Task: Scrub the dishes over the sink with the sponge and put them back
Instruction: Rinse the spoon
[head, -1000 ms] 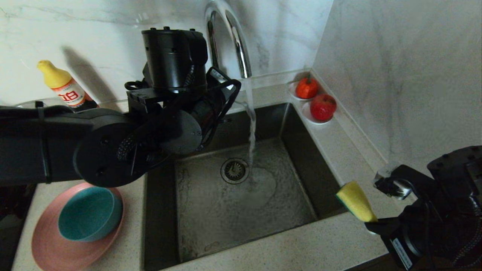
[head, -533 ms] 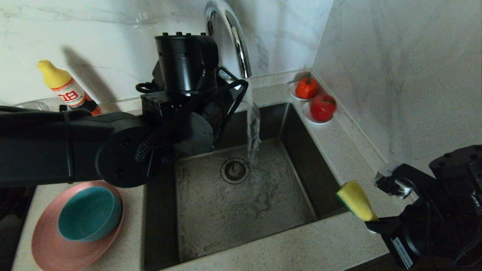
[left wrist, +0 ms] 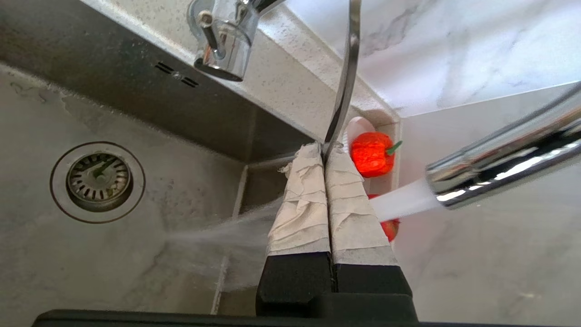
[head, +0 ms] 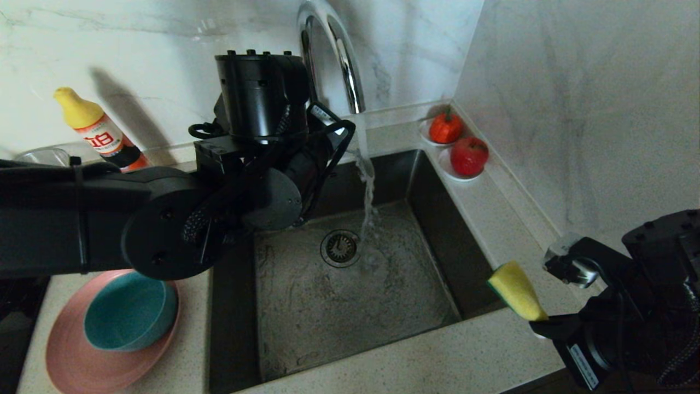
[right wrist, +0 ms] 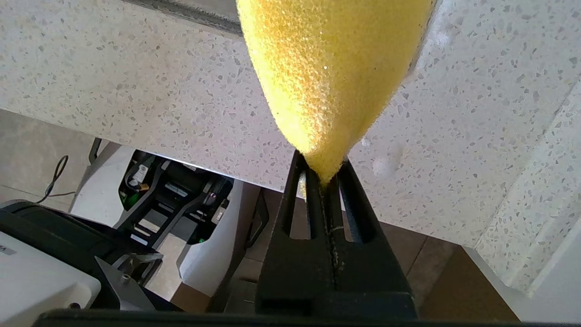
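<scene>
My left gripper (left wrist: 324,150) is shut on the thin silver spoon (left wrist: 347,72), gripping one end while the rest sticks out past the taped fingertips. It hangs over the back of the sink (head: 437,219), right at the running water from the tap (head: 339,49); in the head view the left arm hides the gripper, but the spoon's end shows in the water. At the counter's front right, my right gripper (head: 538,323) is shut on the yellow sponge (head: 517,291), also visible as sponge (right wrist: 331,68). The teal bowl (head: 128,312) sits in the pink plate (head: 71,361) on the counter left of the sink.
A yellow-capped detergent bottle (head: 95,131) and a clear glass bowl (head: 41,157) stand at the back left. Two red fruits (head: 445,127) (head: 468,155) on small saucers sit in the back right corner. The drain (head: 340,247) is mid-basin. A wall rises on the right.
The left arm swung a little to the right over the sink, then came partly back. The water stream wavers. The right arm and sponge have stayed still.
</scene>
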You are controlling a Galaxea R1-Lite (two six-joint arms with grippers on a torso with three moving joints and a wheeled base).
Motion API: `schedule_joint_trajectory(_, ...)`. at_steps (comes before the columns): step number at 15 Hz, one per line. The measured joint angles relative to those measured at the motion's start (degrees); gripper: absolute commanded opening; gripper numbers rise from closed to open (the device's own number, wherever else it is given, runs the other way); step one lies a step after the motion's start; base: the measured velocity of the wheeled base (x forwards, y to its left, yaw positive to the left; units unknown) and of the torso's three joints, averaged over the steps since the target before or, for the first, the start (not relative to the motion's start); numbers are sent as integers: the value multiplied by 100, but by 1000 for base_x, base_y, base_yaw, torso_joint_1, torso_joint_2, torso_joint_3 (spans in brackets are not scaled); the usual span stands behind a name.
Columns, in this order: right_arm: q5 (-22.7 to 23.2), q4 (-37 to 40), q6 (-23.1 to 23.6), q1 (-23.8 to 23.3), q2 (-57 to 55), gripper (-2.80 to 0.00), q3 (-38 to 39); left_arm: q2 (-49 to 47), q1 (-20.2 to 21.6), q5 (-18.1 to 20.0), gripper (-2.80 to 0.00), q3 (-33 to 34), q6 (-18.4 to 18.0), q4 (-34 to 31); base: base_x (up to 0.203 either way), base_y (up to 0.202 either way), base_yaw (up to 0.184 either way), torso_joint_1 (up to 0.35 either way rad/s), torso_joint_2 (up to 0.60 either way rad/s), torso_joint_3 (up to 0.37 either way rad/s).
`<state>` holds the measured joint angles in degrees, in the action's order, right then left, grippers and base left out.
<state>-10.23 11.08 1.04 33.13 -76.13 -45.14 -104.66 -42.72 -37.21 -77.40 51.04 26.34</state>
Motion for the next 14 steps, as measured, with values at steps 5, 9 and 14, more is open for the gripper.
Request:
schedule_joint_trajectory(5,-2,2,0,0,24,-280,-11,214,9,3,-280,197,-12,-69,0,0,0,0,0,0)
schedule_joint_trajectory(9,0,3,-2,5,55,-280,5,754,34,20,-280,822,-374,-45,0,0,0,0,0,0)
schedule_joint_trajectory(14,-9,0,-19,7,105,-280,49,1618,235,-21,-280,1582,-1299,-6,0,0,0,0,0,0)
